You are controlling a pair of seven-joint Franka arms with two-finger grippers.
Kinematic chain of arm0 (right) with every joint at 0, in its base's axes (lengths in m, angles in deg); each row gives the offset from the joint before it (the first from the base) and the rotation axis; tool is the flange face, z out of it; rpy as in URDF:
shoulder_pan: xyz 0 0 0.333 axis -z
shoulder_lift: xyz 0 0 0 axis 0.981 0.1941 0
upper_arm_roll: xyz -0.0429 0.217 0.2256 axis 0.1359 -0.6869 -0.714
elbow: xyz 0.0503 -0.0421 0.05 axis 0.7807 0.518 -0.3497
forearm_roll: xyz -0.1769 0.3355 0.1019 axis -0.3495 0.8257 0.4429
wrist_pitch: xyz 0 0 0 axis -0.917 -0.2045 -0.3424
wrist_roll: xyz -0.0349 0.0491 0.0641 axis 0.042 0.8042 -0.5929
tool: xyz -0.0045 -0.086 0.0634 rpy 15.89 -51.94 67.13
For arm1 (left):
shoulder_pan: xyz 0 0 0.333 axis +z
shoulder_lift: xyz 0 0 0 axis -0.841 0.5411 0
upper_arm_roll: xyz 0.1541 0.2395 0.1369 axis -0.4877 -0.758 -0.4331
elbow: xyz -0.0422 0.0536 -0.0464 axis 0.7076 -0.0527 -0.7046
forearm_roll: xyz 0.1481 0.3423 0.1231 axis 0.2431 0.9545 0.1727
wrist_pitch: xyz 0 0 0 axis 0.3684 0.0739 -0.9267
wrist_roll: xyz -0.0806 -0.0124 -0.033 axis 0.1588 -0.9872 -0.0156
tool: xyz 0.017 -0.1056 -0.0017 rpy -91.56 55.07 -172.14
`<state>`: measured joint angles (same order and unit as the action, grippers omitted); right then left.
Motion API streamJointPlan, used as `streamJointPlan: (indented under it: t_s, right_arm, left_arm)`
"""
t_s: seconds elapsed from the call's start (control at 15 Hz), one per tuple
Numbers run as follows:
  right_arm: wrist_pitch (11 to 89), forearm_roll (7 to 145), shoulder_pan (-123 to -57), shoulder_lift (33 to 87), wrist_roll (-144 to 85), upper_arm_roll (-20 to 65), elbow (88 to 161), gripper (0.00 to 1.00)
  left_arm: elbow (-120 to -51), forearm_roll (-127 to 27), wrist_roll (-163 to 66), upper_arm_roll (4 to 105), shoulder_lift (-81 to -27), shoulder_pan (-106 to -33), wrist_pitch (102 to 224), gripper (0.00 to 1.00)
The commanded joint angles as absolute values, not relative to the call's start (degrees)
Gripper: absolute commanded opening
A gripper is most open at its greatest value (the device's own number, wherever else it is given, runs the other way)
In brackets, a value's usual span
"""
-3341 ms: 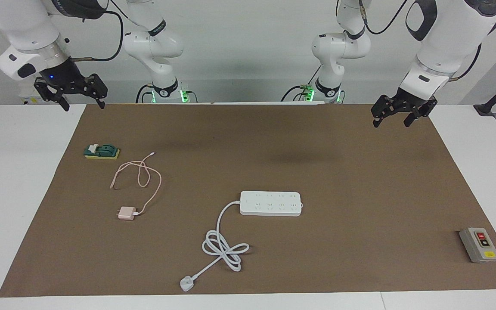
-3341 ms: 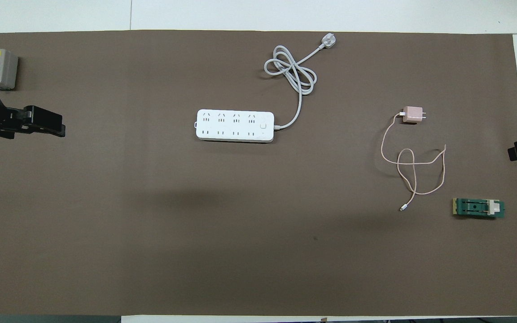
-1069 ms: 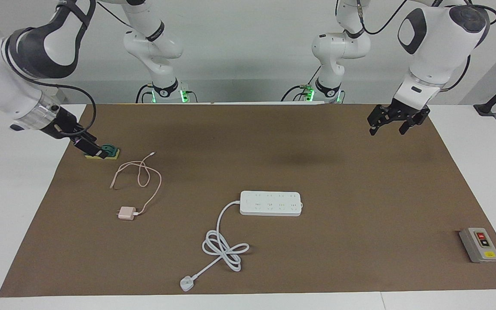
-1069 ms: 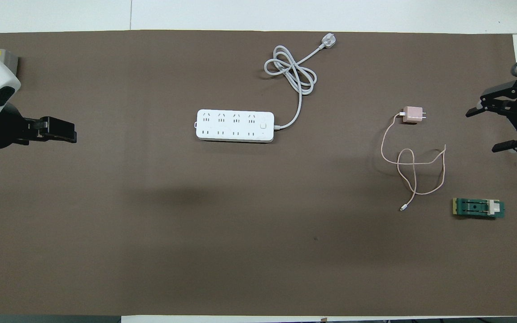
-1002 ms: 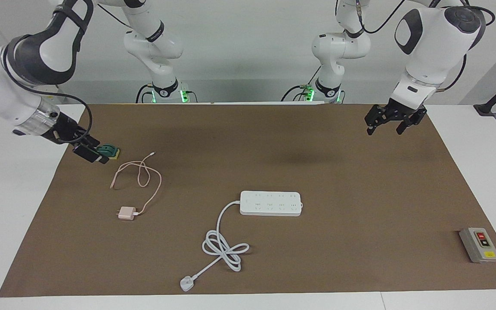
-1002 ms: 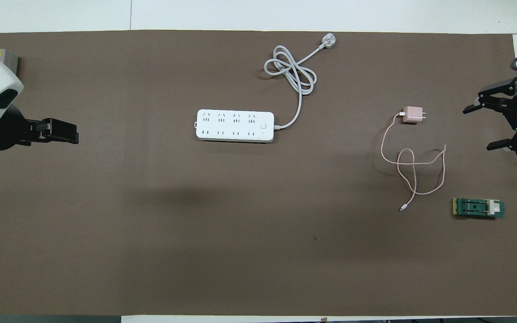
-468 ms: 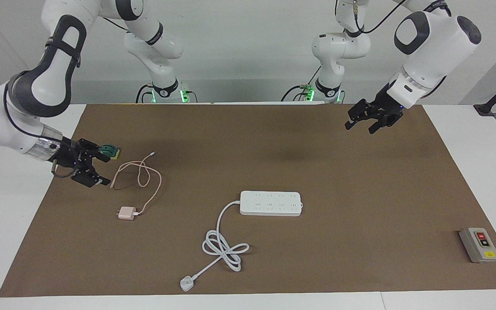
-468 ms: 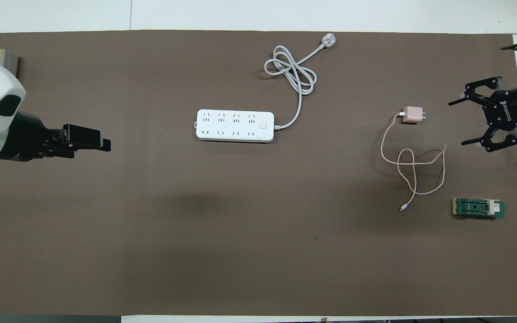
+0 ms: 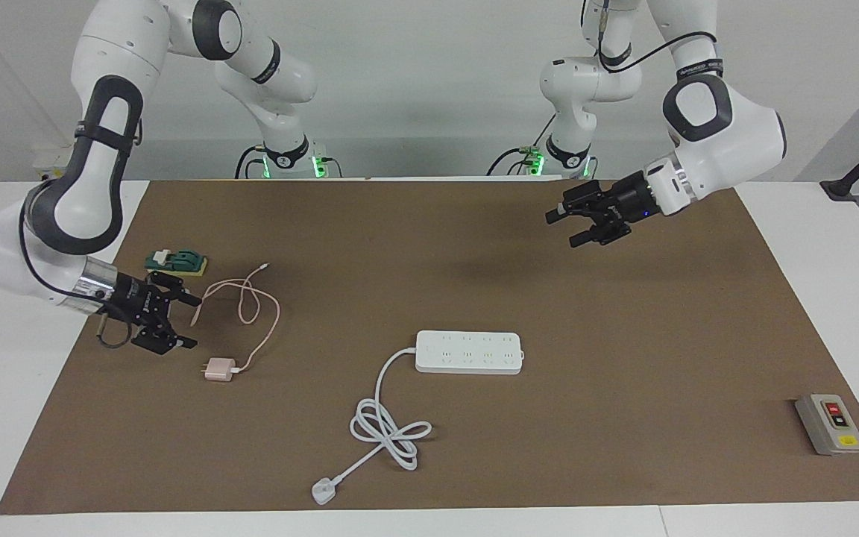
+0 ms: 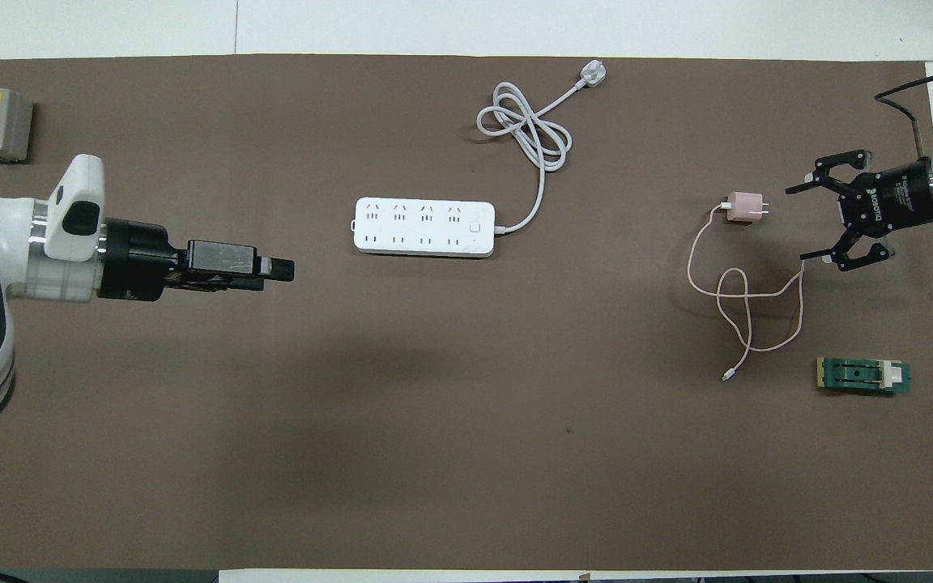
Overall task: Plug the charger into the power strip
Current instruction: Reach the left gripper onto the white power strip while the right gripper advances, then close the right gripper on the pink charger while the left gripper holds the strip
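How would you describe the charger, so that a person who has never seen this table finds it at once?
On the brown mat, look toward the right arm's end, where a thin pink cable lies in loops. The charger is the small pale-pink cube at that cable's end. The green block nearby is nearer to the robots and has no cable.

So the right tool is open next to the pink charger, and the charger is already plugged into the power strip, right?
Not quite. The charger is not plugged in: the overhead view shows it lying on the mat, well apart from the power strip. The right tool is indeed open beside it.
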<state>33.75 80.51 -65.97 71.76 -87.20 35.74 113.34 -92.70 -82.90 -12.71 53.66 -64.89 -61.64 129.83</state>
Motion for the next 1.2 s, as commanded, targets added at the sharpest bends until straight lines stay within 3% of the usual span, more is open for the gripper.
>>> streamJointPlan:
  t_s: [0.0,0.27,0.53,0.8,1.14]
  right_arm:
    - [35.1,82.0,-65.9,72.9,-88.4,35.3,113.3,1.0]
    - [38.4,83.9,-66.8,74.5,-88.2,35.3,113.3,1.0]
    - [39.7,84.5,-66.8,75.2,-87.5,35.3,113.6,1.0]
    - [40.2,84.5,-66.6,75.8,-84.2,35.3,114.9,1.0]
    - [42.4,84.5,-66.8,77.8,-81.8,35.2,114.1,1.0]
  left_arm:
    - [-93.6,-95.3,-8.5,53.3,-62.7,-65.8,130.9,1.0]
    - [-93.6,-107.1,-4.4,53.3,-58.4,-70.2,132.2,1.0]
    - [-90.5,-117.9,8.2,53.7,-46.0,-71.9,129.3,1.0]
    - [-89.9,-127.7,9.2,53.6,-44.8,-78.0,129.9,1.0]
    - [-87.6,-130.4,9.9,53.4,-44.1,-80.1,130.0,1.0]
